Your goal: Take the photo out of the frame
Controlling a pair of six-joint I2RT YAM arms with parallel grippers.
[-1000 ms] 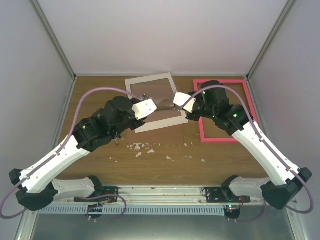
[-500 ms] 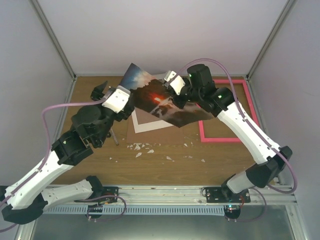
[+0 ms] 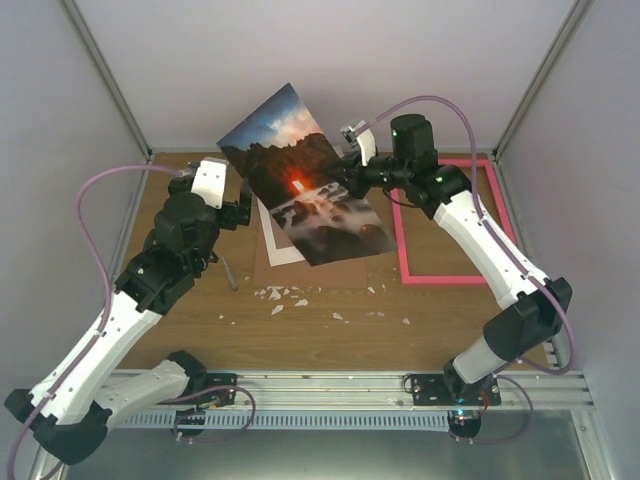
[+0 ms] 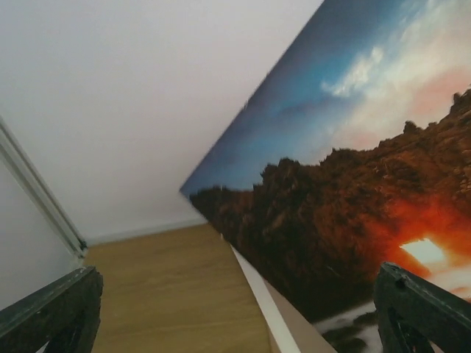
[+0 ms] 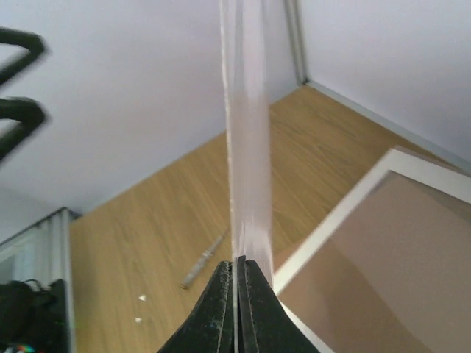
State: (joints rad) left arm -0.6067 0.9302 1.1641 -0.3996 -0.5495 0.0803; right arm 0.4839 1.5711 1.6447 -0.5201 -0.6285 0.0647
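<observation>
Photo [image 3: 305,180] has swung up off the surface [image 3: 330,330], clear of the frame [image 3: 440,279], long axis tilted up-left. Your right jaws pinch its right edge; left jaws wide, empty, just left.

The left arm [image 3: 112,318] rises from its base at the near left corner. Its forearm slants up and inward, and the wrist is bent so that the left pincer [image 3: 238,207] points away toward the back wall. Its jaws stand wide apart and hold nothing; in the left wrist view the two dark fingers [image 4: 53,312] sit at the bottom corners. The right arm [image 3: 492,258] rears up from its base with the elbow pushed out to the right, the forearm reaching back and leftward, high above the desk [image 3: 330,335]. The right pincer [image 3: 342,172] points left, its jaws pressed tight together on the right edge of the photo [image 3: 300,190].
</observation>
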